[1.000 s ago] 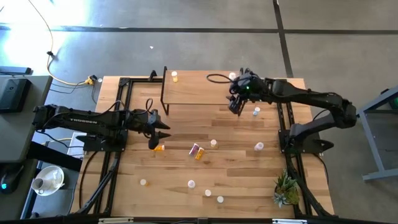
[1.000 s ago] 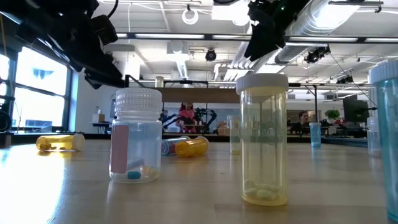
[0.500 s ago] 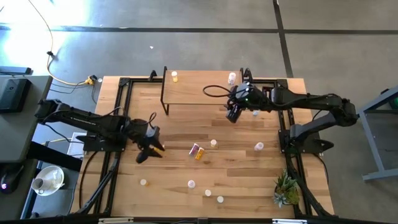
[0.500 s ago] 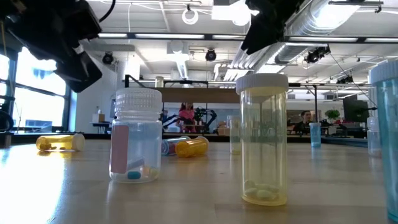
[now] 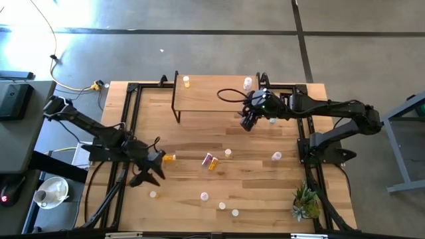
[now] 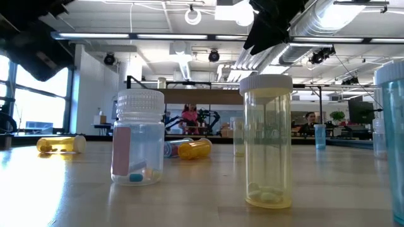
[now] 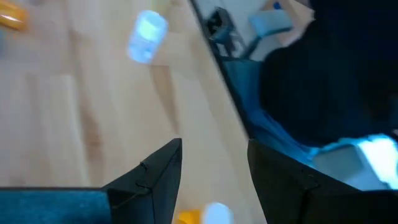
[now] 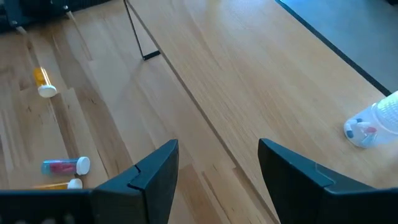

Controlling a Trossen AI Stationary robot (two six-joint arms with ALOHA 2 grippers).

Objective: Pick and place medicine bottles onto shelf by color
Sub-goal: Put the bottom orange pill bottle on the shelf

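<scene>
The left pincer (image 5: 150,174) is hovering part-open and empty beside an orange bottle (image 5: 169,158); the right pincer (image 5: 247,123) is part-open too by the shelf (image 5: 209,95). The bottle is looking light, rigid and slick, likely rolling, so gripping mid-body seems best.

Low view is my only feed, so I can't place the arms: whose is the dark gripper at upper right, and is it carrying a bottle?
Observer: That is the right gripper. The right wrist view shows its fingers open with nothing between them.
Operator: Where is it over the table?
Observer: From above, it hangs just in front of the right front corner of the shelf.
Operator: Anything on the shelf?
Observer: Two bottles at the back edge: a yellowish bottle at the left end and a pale bottle at the right end.
Operator: And the other arm?
Observer: The left gripper is open near the table's left side, with an orange bottle lying on the table just beside it.
</scene>
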